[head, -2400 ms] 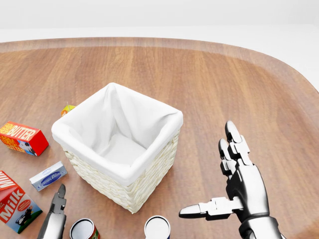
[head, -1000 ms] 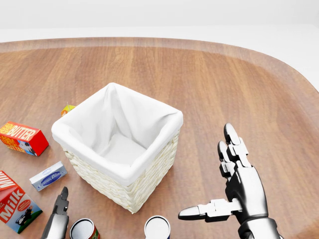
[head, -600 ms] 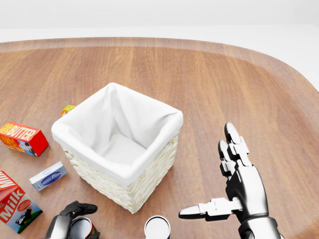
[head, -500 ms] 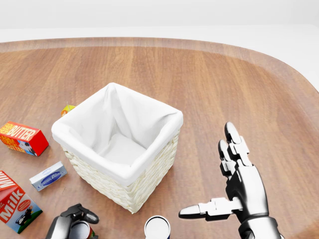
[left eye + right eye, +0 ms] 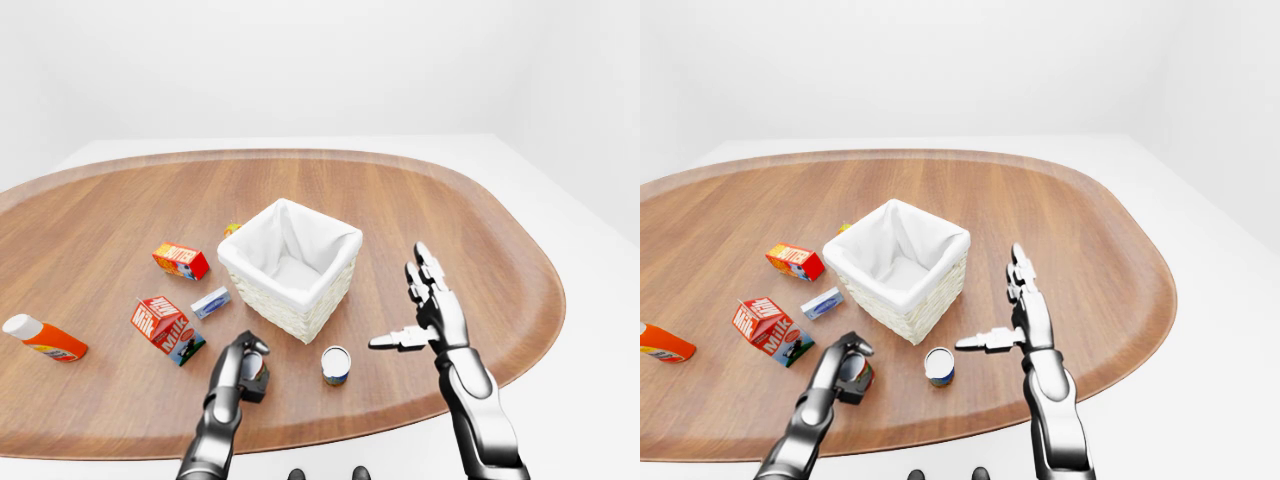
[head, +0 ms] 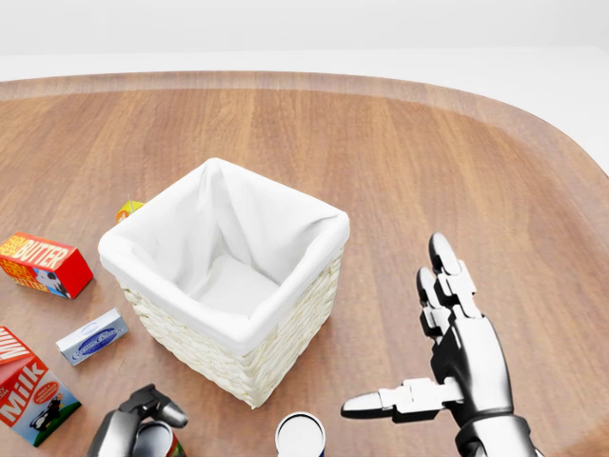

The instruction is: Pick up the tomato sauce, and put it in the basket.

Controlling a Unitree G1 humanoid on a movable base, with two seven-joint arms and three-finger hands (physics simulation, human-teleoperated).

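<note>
1. My left hand [image 5: 845, 362] is low at the left of the right-eye view, and its fingers [image 6: 157, 407] curl over the top of the tomato sauce [image 5: 860, 376], a small red can standing on the counter [image 5: 470, 230]. The fingers are bent around the can, but I cannot tell if they really grip it.
2. The can stands near the lower edge of the counter, below the basket [image 6: 238, 367] and apart from it.
3. The basket is woven and pale, with a white cloth lining [image 6: 228, 252]. It stands upright near the middle of the counter, and inside I see only the lining.
4. My right hand [image 6: 457, 347] is over the counter at the right of the basket. Its fingers are spread open, the thumb points to the left, and it holds nothing.
5. Between my two hands stands a second can [image 5: 335, 364] with a white top.
6. At the left of the basket lie a butter box [image 5: 180, 260], a milk carton [image 5: 165, 328], a small blue-and-white packet [image 5: 211, 301] and, far left, an orange bottle [image 5: 42, 338] with a white cap.
</note>
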